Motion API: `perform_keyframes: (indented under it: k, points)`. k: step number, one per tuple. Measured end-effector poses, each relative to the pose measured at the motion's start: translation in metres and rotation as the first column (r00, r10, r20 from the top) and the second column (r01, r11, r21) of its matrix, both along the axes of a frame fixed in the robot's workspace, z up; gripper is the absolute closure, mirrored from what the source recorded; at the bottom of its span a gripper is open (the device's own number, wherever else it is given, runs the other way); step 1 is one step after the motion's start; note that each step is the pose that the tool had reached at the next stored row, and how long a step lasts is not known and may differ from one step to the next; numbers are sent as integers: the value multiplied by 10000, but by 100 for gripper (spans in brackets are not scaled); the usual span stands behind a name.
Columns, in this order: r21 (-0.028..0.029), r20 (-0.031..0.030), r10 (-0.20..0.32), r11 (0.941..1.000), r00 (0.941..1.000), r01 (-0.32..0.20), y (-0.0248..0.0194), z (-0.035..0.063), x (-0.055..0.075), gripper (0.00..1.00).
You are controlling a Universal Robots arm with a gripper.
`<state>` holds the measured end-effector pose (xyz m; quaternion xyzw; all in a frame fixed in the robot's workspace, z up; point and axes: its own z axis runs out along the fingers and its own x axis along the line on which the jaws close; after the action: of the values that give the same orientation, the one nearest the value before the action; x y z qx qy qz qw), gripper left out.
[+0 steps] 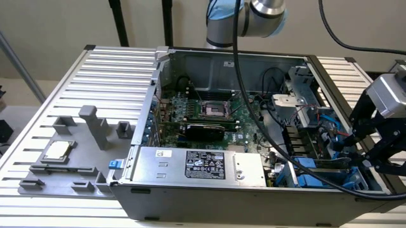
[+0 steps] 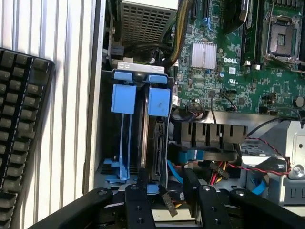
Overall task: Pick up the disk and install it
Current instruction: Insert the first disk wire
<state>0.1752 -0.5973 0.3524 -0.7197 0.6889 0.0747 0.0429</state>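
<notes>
The arm is reaching down into the open case (image 1: 222,202), at the corner on the exterior view's right where the drive bay (image 2: 95,148) is sitting. The gripper (image 2: 166,175) is hanging low over the bay's near end with its jaws part open. As far as I can see, nothing is clamped between them.

The disk (image 2: 155,143) is standing on edge inside the bay. Its blue tab (image 2: 158,100) is lying level with the tab of the bare rail (image 2: 123,98) in the slot just beside it. Its near end is sitting between the spread fingers (image 2: 139,200), closer to one than the other. I cannot tell whether that one is touching it.

Pushing the disk in looks done to me, and the disk seems to be home or nearly so. Whether it is fully latched, I cannot tell. The gripper is not yet clear of the case.
</notes>
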Motion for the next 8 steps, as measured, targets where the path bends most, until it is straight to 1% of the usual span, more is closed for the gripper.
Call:
perform_keyframes:
  k: [2, 6, 8]
  points:
    - [23, 1, 72, 10000, 10000, -72, -1, 0, 18, 57]
    - [25, 1, 180, 9998, 9998, -180, -23, 1, 28, 57]
    - [26, 1, 214, 9998, 9998, -214, -38, 17, 29, 57]
